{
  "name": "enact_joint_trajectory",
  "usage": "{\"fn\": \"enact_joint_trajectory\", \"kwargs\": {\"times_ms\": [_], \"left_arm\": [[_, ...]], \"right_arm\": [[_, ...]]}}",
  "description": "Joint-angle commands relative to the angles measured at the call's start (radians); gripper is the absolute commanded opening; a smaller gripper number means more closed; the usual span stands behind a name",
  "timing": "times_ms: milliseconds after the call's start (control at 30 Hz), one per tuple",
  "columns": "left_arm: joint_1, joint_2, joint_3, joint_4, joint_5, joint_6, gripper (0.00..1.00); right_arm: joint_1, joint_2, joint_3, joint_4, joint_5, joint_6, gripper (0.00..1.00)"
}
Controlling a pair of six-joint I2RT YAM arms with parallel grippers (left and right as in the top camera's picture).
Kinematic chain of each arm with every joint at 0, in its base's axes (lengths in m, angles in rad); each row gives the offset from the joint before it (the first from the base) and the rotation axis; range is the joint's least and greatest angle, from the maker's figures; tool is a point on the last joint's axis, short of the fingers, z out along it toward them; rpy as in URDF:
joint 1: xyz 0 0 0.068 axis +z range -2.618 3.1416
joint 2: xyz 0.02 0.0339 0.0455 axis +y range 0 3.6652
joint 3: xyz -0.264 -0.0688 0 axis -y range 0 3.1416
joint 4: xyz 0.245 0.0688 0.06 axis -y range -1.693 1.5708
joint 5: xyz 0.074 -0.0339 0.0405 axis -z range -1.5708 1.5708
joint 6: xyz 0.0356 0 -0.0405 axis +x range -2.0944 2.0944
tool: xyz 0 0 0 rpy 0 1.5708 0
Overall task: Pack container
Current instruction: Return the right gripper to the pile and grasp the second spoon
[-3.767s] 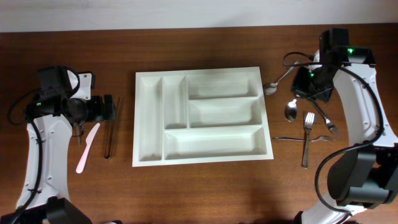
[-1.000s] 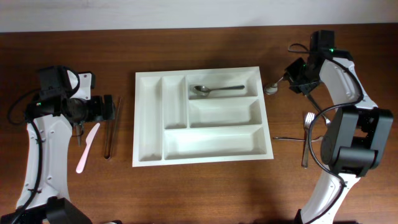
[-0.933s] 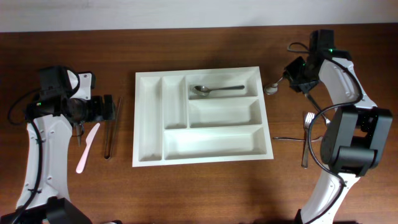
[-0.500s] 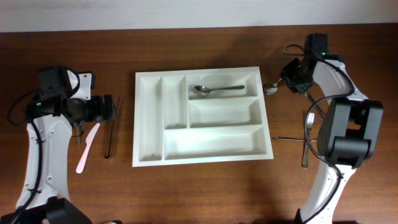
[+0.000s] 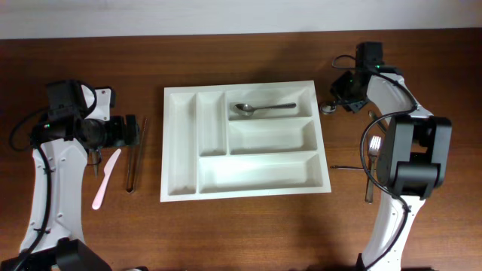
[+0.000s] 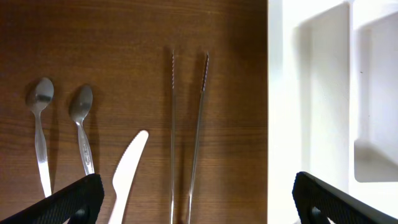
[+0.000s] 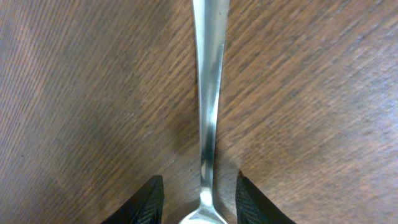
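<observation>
**Position.** The container (image 5: 179, 143), a white moulded plastic tray with smooth glossy walls, sits mid-frame in the overhead view. It has two narrow upright compartments and three wide horizontal ones. A packed spoon (image 5: 263, 109) lies in the top wide compartment; the others are bare.

**End effectors.** The right end effector (image 7: 202, 199), upper right of the overhead frame, is parted and straddles the loose spoon (image 7: 208, 93) near its neck. A sliver of wood shows on each side of the handle, so nothing is gripped yet. The left end effector (image 6: 194, 186) is spread wide and holds nothing. It hovers over two thin metal chopsticks (image 6: 186, 124) and a flat white plastic knife (image 6: 127, 180).

**Materials.** The loose spoon is polished steel, slim and flat, and lies flush on the grained wooden tabletop (image 5: 248, 226).

**Risks, as judged.**
- The handle is slick and narrow, so a closing pinch may skid off it or pivot the spoon.
- The handle lies so low that the fingers may scrape the wood before they get purchase.
- With the hold so near the bowl, the long handle could droop and strike the tray's raised rim just beside it.
</observation>
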Motion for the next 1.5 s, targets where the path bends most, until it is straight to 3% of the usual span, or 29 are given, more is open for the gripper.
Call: {"fn": "enact_joint_trajectory", "kwargs": {"times_ms": [0, 67, 267, 867, 1267, 1467], "left_arm": [[0.006, 0.005, 0.021, -0.001, 0.0, 0.016, 0.99], [0.006, 0.005, 0.021, -0.001, 0.0, 0.016, 0.99], [0.006, 0.005, 0.021, -0.001, 0.0, 0.016, 0.99], [0.006, 0.005, 0.021, -0.001, 0.0, 0.016, 0.99], [0.006, 0.005, 0.021, -0.001, 0.0, 0.016, 0.99], [0.006, 0.005, 0.021, -0.001, 0.0, 0.016, 0.99]], "right_arm": [[0.007, 0.04, 0.003, -0.001, 0.028, 0.001, 0.37], [0.007, 0.04, 0.003, -0.001, 0.04, 0.001, 0.3], [0.008, 0.04, 0.003, -0.051, 0.108, 0.002, 0.21], [0.008, 0.041, 0.003, -0.223, 0.216, -0.049, 0.18], [0.007, 0.041, -0.01, -0.283, 0.216, -0.048, 0.25], [0.007, 0.041, -0.01, -0.293, 0.215, -0.048, 0.08]]}}
